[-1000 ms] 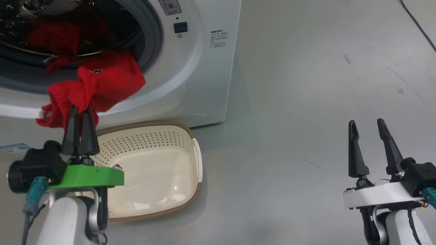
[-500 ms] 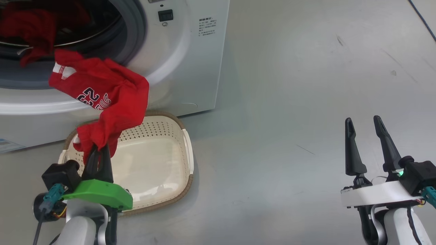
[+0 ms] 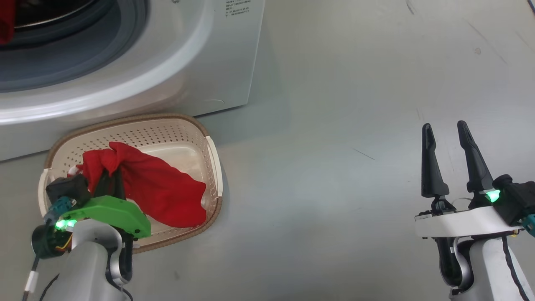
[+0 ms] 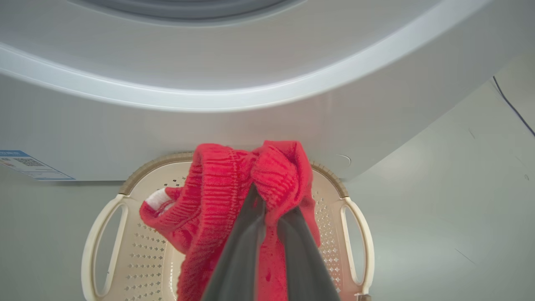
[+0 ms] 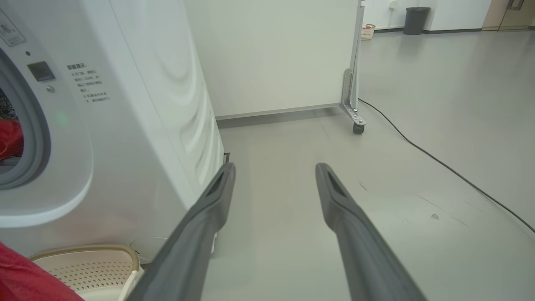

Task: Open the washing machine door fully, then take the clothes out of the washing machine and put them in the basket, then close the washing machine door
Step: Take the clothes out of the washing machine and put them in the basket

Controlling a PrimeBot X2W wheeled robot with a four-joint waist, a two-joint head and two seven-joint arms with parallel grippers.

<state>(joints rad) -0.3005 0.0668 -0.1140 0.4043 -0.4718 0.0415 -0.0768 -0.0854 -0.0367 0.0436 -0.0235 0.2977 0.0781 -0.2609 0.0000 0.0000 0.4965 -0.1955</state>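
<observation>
A red garment [image 3: 159, 192] is hanging from the left gripper over the cream basket [image 3: 167, 123], which is sitting on the grey floor [image 3: 355, 83] just in front of the white washing machine [image 3: 188, 62]. In the head view the garment's long axis is running diagonally, from a bunched end at the basket's far left to a loose end by its near right corner. The left wrist view is showing detail the head view is not giving. There, ribbed knit cloth with a small white patch is bunching over the fingertips of the left gripper [image 3: 110, 184], whose jaws are pinched together on the garment. The left forearm is rising from the lower left of the head view, its green wrist bracket tipping the fingers down towards the basket. The right wrist view is showing more red cloth [image 5: 8, 138] inside the drum mouth, and a black cable [image 5: 439, 163] trailing across the floor. The right gripper [image 3: 443, 125] is hovering over the floor well apart from the basket. Its fingers are pointing up the head view, jaws spread and holding nothing.
</observation>
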